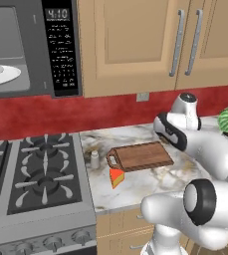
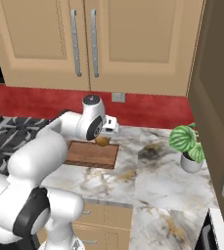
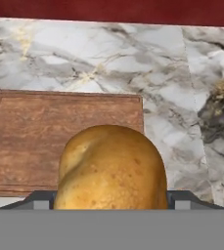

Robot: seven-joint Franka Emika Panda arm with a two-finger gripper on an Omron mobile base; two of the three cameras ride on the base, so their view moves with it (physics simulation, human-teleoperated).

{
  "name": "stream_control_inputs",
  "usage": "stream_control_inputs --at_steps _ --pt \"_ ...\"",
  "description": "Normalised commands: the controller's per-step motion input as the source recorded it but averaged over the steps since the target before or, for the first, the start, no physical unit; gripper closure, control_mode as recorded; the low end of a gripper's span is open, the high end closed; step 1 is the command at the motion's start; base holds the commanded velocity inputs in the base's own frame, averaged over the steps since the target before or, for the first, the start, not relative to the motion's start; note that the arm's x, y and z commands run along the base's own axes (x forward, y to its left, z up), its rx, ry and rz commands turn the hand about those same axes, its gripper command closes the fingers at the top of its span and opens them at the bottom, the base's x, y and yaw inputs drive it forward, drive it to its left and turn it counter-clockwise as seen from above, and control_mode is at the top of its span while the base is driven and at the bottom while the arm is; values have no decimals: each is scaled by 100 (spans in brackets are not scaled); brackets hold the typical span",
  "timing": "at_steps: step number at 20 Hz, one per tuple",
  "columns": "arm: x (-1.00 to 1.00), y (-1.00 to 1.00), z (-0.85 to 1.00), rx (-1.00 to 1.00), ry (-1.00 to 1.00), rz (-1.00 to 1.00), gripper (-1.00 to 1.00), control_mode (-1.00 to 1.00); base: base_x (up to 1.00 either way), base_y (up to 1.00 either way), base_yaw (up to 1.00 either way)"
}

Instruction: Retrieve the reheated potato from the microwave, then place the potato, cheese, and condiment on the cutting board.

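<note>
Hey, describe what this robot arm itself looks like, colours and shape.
The arm is glossy white, built of thick rounded segments like fat tubes. Its joints are ringed with dark grey or black bands, and a round cap with a dark centre tops the wrist. The claw has small dark grey fingertips. No cables show.

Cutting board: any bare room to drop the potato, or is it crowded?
The cutting board is bare across its whole top. The potato sits in the claw over its right end. Crowded spot: off the handle end, where the shaker and cheese stand on the counter beside the stove.
</note>
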Motion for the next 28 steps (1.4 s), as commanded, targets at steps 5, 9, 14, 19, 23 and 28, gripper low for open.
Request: stream_control_inputs --at_steps 5,9,14,19,23,28 --pt "25 -8 -32 8 -6 8 100 -100 0 0 0" --pt "19 0 -36 0 0 2 100 -100 0 0 0" --pt "18 2 -29 0 0 0 100 -100 0 0 0" --pt "17 4 -29 0 0 0 100 -100 0 0 0" --pt "13 1 -31 0 2 1 100 -100 0 0 0" --pt "3 0 -30 -1 1 2 100 -100 0 0 0"
